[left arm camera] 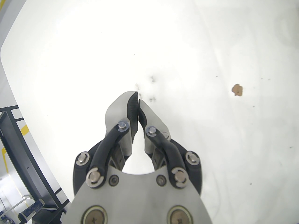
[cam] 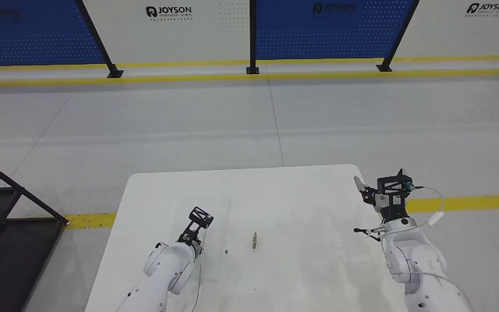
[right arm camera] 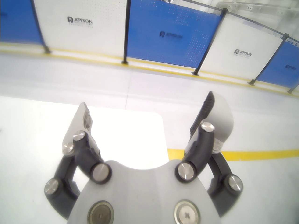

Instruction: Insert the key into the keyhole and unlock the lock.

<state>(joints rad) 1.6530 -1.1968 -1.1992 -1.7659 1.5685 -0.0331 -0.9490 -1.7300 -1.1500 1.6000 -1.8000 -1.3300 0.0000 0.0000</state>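
In the top view, a small metal piece sits on the white counter, about midway across and toward the near side. It is too small to tell whether it is the key or the lock. The left claw is to the left of the piece and a little farther back, near it but not touching. A dark speck marks the counter between the two, slightly nearer. The right claw is over the counter's far right corner, well apart from the piece.

In the left wrist view, the left claw has its ribbed black pads pressed together at the tips, over the bare white counter. A small brown spot lies on the surface near the tips but apart from them.

In the right wrist view, the right claw is spread wide, its two fingers well apart, over the rounded far right corner of the counter. Beyond the edge are the pale floor with a yellow line and a fence of blue and white panels.
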